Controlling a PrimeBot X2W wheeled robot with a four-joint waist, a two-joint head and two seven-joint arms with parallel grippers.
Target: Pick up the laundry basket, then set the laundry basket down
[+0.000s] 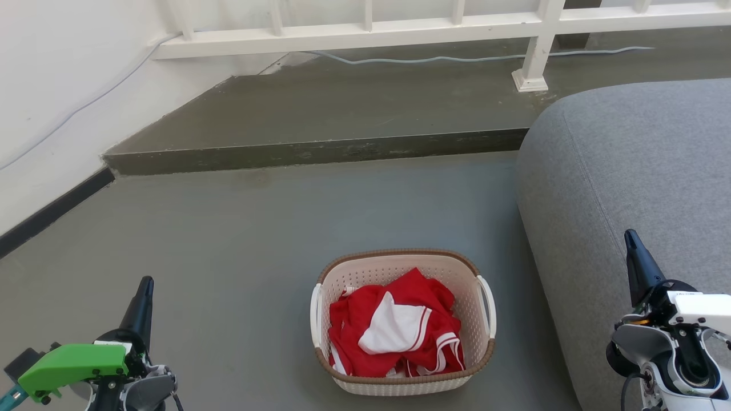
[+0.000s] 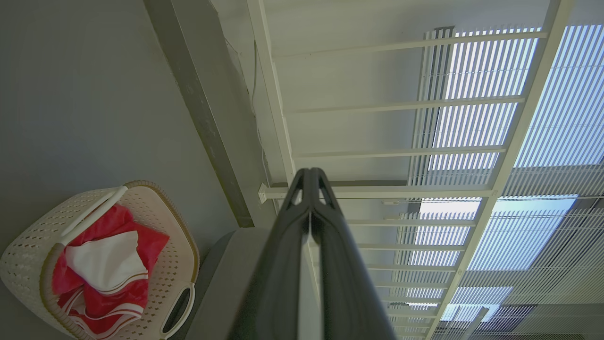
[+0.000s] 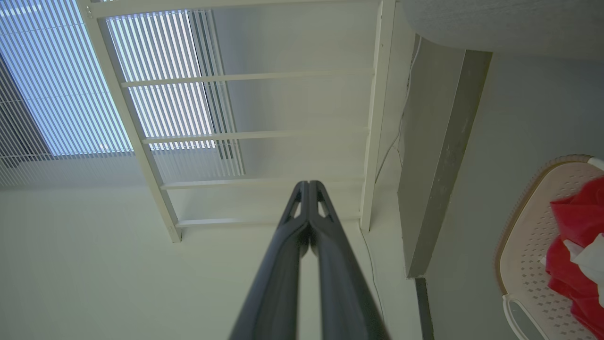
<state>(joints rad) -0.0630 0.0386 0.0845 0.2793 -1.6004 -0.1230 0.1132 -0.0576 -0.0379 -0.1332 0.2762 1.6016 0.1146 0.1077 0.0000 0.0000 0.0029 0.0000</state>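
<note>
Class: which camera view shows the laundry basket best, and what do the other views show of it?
The head view: the whole laundry basket is visible, with both handles and the red-and-white clothing inside. The left wrist view shows the basket skewed at the lower left. The right wrist view catches one part at the right edge.

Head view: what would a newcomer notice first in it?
Bright red and white clothes stand out, heaped in the cream perforated plastic laundry basket on the grey floor at lower centre. A large grey fabric sofa rises at its right; the left gripper and right gripper, both shut, flank the basket.
</note>
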